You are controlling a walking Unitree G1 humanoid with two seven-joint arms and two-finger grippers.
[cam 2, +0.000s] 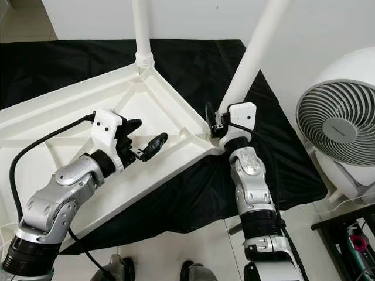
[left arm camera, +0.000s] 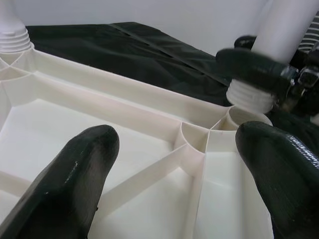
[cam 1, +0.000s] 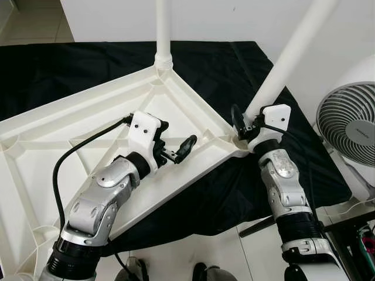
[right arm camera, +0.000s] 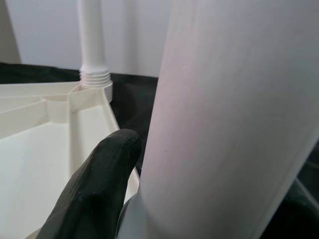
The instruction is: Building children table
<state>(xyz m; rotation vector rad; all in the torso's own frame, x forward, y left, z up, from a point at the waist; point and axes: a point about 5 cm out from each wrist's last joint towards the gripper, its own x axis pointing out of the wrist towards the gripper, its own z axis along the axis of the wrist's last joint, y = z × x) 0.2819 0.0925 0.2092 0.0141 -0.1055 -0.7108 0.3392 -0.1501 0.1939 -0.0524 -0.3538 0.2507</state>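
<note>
A white plastic table top [cam 1: 70,126] lies upside down on a black cloth, ribs up. One white leg [cam 1: 163,35] stands screwed into its far corner. A second white leg [cam 1: 293,55] is held tilted just beside the near right corner socket [left arm camera: 239,115]. My right gripper [cam 1: 245,124] is shut on this leg just above its threaded base, one black finger [right arm camera: 97,191] pressed against the tube. My left gripper [cam 1: 179,147] hovers open over the underside ribs, a short way left of that corner, holding nothing.
The black cloth [cam 1: 70,67] covers a work table under the table top. A white round fan [cam 2: 338,132] stands to the right on pale tiles. A dark rack [cam 2: 348,234] sits at the lower right. A white wall runs behind.
</note>
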